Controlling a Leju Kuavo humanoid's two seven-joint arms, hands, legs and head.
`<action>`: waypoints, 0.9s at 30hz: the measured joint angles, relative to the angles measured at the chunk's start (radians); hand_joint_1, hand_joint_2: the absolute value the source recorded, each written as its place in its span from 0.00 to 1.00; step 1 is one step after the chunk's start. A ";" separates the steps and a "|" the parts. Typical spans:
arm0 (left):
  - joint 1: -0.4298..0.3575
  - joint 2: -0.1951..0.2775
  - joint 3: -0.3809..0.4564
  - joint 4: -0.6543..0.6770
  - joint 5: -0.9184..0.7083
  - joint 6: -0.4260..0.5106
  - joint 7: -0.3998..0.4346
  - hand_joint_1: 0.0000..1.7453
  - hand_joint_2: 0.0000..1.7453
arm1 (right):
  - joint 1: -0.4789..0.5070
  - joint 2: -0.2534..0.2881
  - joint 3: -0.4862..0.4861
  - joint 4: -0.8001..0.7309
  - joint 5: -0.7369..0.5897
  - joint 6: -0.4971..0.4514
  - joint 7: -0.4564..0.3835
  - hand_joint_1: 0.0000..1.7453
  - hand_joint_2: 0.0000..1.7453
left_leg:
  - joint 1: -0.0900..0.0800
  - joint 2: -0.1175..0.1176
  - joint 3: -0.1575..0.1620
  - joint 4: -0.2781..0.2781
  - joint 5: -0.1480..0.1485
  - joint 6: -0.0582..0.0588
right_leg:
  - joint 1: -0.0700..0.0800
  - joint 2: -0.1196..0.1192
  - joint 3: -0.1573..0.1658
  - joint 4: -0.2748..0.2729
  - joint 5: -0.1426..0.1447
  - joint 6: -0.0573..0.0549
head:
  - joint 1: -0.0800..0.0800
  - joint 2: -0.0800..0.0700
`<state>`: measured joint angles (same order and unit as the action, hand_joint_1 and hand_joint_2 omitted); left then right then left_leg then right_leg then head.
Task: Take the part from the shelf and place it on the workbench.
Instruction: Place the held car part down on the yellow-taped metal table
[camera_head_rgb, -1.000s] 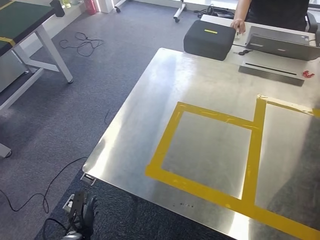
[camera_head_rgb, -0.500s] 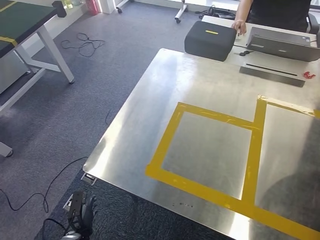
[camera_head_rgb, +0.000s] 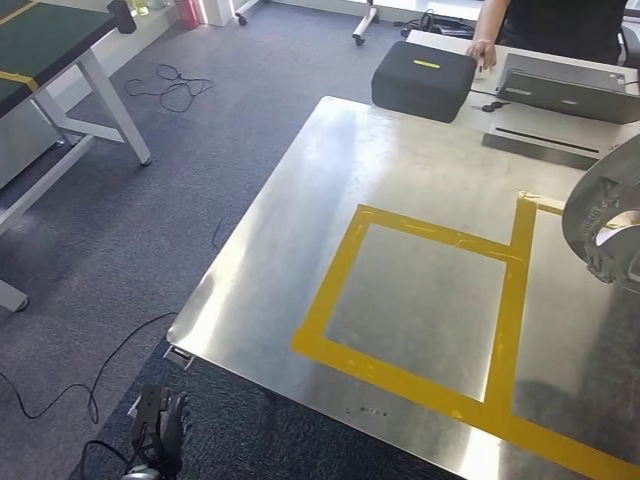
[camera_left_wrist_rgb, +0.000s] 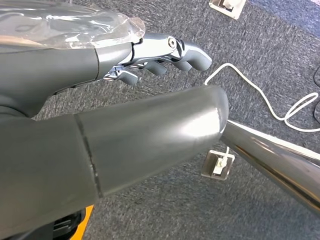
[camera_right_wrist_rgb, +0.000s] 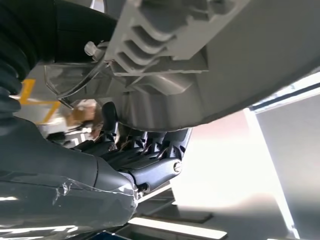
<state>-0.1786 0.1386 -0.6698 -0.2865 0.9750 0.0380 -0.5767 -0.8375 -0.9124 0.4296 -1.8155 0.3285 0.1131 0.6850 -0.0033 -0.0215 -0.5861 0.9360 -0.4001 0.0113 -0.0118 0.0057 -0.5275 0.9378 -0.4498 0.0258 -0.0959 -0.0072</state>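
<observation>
One part (camera_head_rgb: 604, 215), grey casting, gripped in right hand (camera_right_wrist_rgb: 151, 160), hovers over workbench (camera_head_rgb: 392, 170) right edge. Left hand (camera_left_wrist_rgb: 158, 57) hangs loose and empty. Step: placing. Next: lower onto the surface, release.

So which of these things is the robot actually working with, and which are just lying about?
For the job:
- grey metal part, held by the right hand
- steel workbench with yellow tape squares

Lying about:
- black case
- laptop
- floor cables

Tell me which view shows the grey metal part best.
The right wrist view: the part sits close up, ribbed, gripped by the right hand. The head view catches it at the edge. Left wrist view lacks it.
</observation>
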 joint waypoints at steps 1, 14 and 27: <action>0.000 0.000 0.000 0.000 0.001 0.001 0.000 0.00 0.00 | -0.008 0.001 0.011 -0.016 -0.010 -0.007 0.000 1.00 1.00 | 0.000 0.000 0.000 0.000 0.000 0.000 | 0.000 0.000 0.000 0.000 0.000 0.000 | 0.001 0.000; 0.005 0.002 0.000 0.000 0.004 0.004 0.000 0.00 0.00 | -0.065 0.001 0.105 -0.175 -0.097 -0.101 0.002 1.00 1.00 | 0.000 0.000 0.001 0.000 0.000 0.000 | -0.002 0.001 0.000 0.000 0.000 0.000 | 0.020 0.000; 0.016 0.004 0.000 0.000 0.012 0.004 -0.008 0.00 0.00 | 0.098 -0.028 0.025 -0.230 -0.067 0.117 0.004 1.00 1.00 | 0.000 0.001 0.005 0.001 0.000 0.000 | -0.002 0.001 0.003 -0.001 0.000 0.001 | 0.025 0.000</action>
<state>-0.1622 0.1421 -0.6695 -0.2865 0.9871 0.0423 -0.5851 -0.7399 -0.9400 0.4544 -2.0453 0.2612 0.2301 0.6893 -0.0031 -0.0208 -0.5810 0.9366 -0.4006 0.0114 -0.0137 0.0065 -0.5245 0.9370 -0.4502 0.0264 -0.0707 -0.0072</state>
